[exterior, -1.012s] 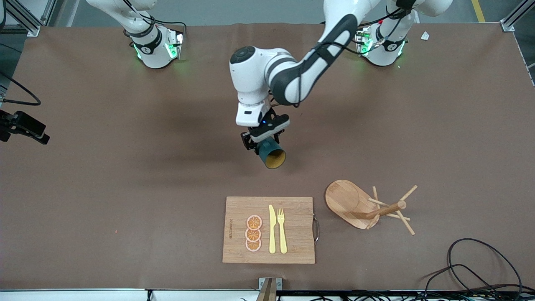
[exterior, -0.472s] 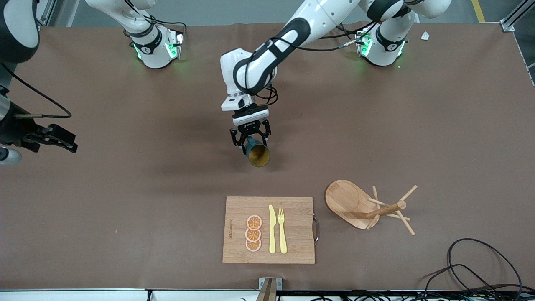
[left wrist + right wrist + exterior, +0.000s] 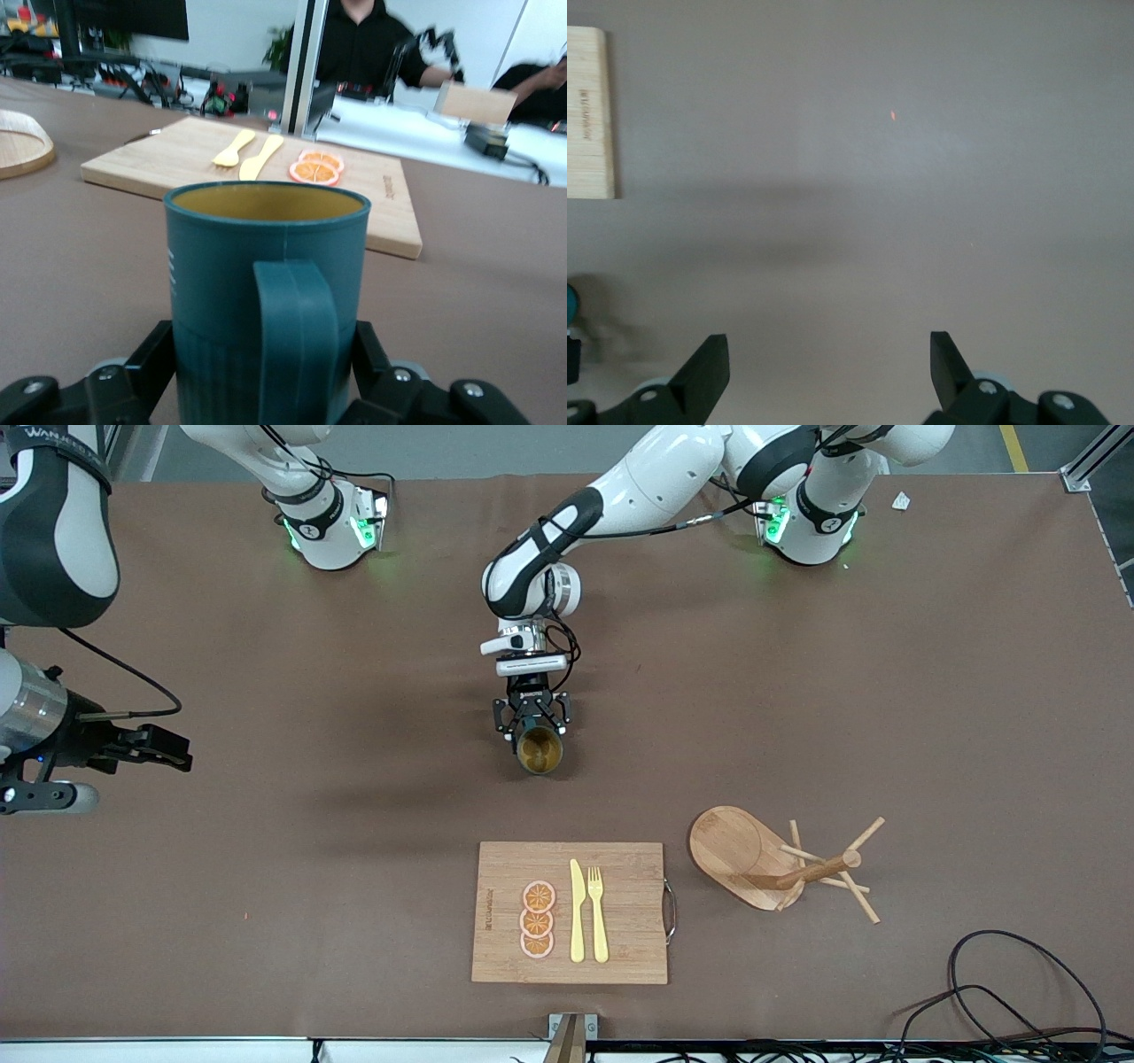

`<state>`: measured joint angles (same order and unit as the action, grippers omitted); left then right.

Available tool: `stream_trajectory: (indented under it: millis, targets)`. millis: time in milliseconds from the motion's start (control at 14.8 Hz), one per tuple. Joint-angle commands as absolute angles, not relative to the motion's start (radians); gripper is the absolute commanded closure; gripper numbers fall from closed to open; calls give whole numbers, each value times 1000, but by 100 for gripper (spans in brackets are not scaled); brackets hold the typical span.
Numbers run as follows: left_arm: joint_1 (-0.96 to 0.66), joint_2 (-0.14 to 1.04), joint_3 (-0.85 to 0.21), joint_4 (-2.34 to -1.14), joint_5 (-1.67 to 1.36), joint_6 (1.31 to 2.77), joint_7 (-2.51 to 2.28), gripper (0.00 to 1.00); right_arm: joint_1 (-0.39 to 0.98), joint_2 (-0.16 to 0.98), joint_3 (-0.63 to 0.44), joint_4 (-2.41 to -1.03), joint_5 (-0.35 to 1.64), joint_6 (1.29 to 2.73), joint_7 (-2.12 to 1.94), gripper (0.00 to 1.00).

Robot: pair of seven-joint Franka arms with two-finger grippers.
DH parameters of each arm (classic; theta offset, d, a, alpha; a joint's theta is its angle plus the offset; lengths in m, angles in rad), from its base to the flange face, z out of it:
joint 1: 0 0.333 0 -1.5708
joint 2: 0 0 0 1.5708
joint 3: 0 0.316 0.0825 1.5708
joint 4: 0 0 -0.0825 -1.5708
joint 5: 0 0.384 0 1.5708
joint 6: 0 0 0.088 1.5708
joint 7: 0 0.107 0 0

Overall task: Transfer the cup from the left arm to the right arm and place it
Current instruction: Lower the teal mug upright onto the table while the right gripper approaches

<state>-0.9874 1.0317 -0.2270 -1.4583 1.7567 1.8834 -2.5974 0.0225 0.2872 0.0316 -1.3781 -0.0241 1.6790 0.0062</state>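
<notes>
The cup (image 3: pixel 539 751) is dark teal with an ochre-yellow inside. My left gripper (image 3: pixel 532 729) is shut on the cup's body and holds it upright over the middle of the table, mouth up. In the left wrist view the cup (image 3: pixel 266 266) fills the middle, its handle (image 3: pixel 297 345) faces the camera, and black fingers (image 3: pixel 152 359) press on both sides. My right gripper (image 3: pixel 177 749) is open and empty over the bare table at the right arm's end. Its wrist view shows the spread fingers (image 3: pixel 709 363) above brown table.
A wooden cutting board (image 3: pixel 620 912) with orange slices (image 3: pixel 537 919), a yellow knife (image 3: pixel 577 911) and a fork (image 3: pixel 598 912) lies nearer the front camera than the cup. A wooden mug tree (image 3: pixel 780 864) stands upright beside it. Cables (image 3: pixel 1001 992) lie at the front corner.
The left arm has carried the cup slightly toward the right arm's end and turned its mouth up. The right gripper has moved in from the table's end.
</notes>
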Motion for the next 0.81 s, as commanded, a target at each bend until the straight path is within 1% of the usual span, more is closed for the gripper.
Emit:
stream_trajectory:
  millis: [0,202,337,472,540,675,742]
  targets:
    - [-1017,1042,-219,-1447,1778,1852,-2629,0,98,291,31,-1382,-29,1732,113,0]
    - [-1052,1026,-230,-1457,1726,1807,-2620,0,146,322,32,-1382,-21,1733,271,0]
    - [-1090,996,-245,-1453,1610,1786,-2617,0,161,343,32,-1384,-20,1736,299,0]
    - [-1121,953,-255,-1451,1490,1769,-2609,0,160,370,31,-1388,43,1736,321,0]
    - [-1129,924,-270,-1450,1421,1750,-2577,0,153,376,31,-1402,66,1744,325,0]
    - [-1131,884,-308,-1448,1304,1668,-2470,0,146,390,31,-1440,80,1779,325,0]
    - [-1129,853,-320,-1447,1260,1633,-2418,0,153,394,31,-1478,80,1825,325,0]
